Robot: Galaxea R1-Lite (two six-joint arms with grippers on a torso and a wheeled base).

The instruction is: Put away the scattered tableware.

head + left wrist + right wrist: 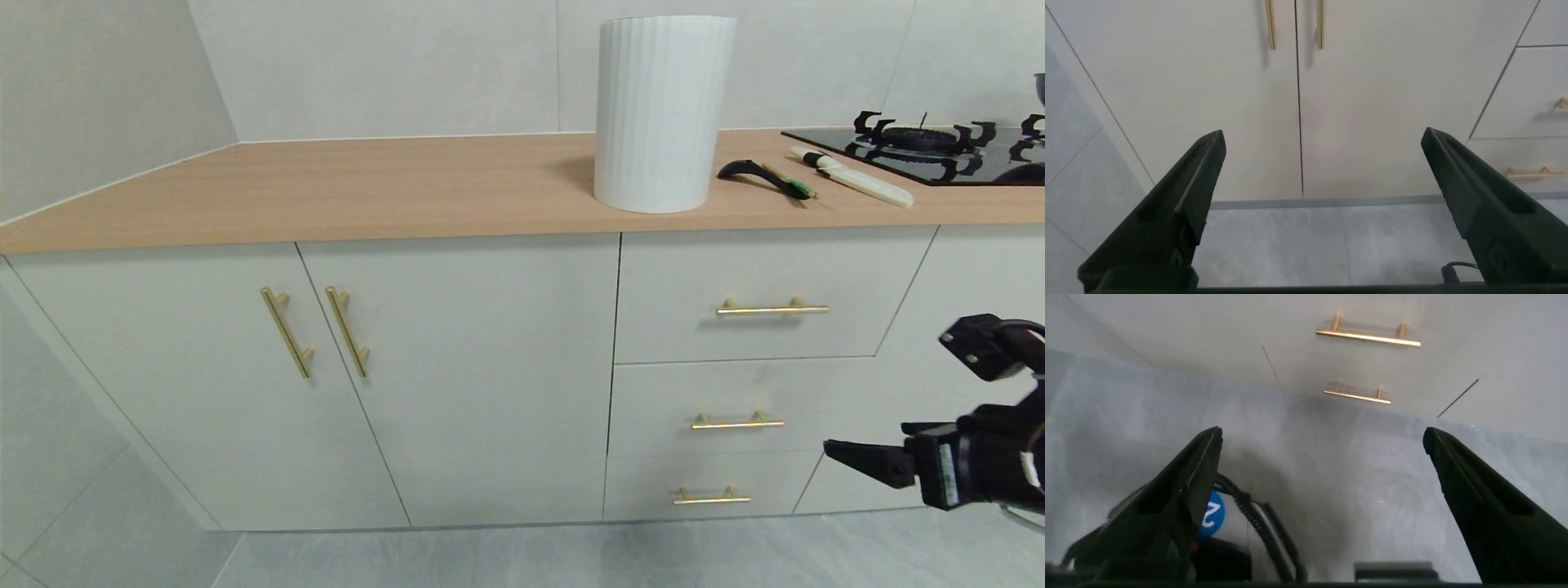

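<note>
Head view showed peeler [767, 175] and knife [857, 180] right of the ribbed canister [660, 114]; left gripper [1323, 137] and right gripper [1323, 434] gaped empty.

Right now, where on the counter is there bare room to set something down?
Free: the long stretch of counter from the corner wall to the canister. Crowded: right of the canister, where a black tool and knife lie by the hob.

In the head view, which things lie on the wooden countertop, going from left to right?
white ribbed container → black-handled utensil → white knife
</note>
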